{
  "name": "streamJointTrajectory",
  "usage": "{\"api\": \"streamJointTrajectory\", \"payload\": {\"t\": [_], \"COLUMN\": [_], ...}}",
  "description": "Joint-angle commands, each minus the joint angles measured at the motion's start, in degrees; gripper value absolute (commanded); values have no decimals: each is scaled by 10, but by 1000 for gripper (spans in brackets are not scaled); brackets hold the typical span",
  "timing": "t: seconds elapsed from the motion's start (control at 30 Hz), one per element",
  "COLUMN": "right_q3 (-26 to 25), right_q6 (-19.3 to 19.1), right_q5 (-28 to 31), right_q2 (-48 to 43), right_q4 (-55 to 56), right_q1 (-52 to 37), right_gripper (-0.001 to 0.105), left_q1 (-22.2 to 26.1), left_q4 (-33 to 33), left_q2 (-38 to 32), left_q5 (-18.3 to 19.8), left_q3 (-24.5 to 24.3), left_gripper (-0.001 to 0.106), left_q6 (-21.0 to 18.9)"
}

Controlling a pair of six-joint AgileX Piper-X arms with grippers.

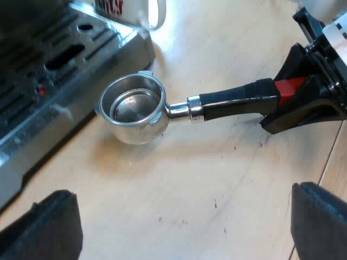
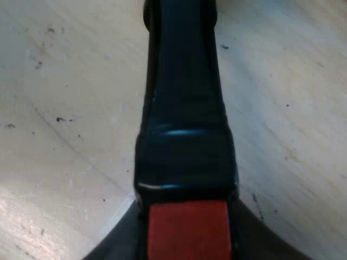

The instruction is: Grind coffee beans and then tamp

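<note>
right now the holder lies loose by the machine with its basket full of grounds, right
No: the basket is empty, bare metal inside. The holder doesn't lie loose by the machine either: the right tool grips it, as the left wrist view shows.

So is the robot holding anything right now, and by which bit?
Yes: the right tool grips the metal holder at its handle's red end. The left tool is open, holding nothing.

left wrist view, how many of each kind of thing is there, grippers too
espresso machine: 1
mug: 1
metal holder: 1
grippers: 2, the left gripper and the right gripper at the holder's red end
total: 5
</note>
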Motion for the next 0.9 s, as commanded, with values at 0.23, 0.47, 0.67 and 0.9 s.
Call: {"api": "streamJointTrajectory", "payload": {"t": [0.23, 0.47, 0.67, 0.9], "right_q3": [68, 90, 90, 89], "right_q6": [-25, -25, -25, -4], "right_q5": [-16, -16, -15, -18], "right_q2": [-7, 12, 76, 101], "right_q4": [-110, -174, -221, -221], "right_q1": [-19, -19, -19, -19], "right_gripper": [0, 0, 0, 0], "left_q1": [-2, -2, -2, -2], "left_q4": [-3, -7, -7, -7], "left_q2": [64, 109, 126, 126], "left_q5": [-4, -4, -4, -4], "left_q3": [-4, -4, -4, -4], "left_gripper": [80, 80, 80, 80], "left_q6": [13, 13, 13, 13]}}
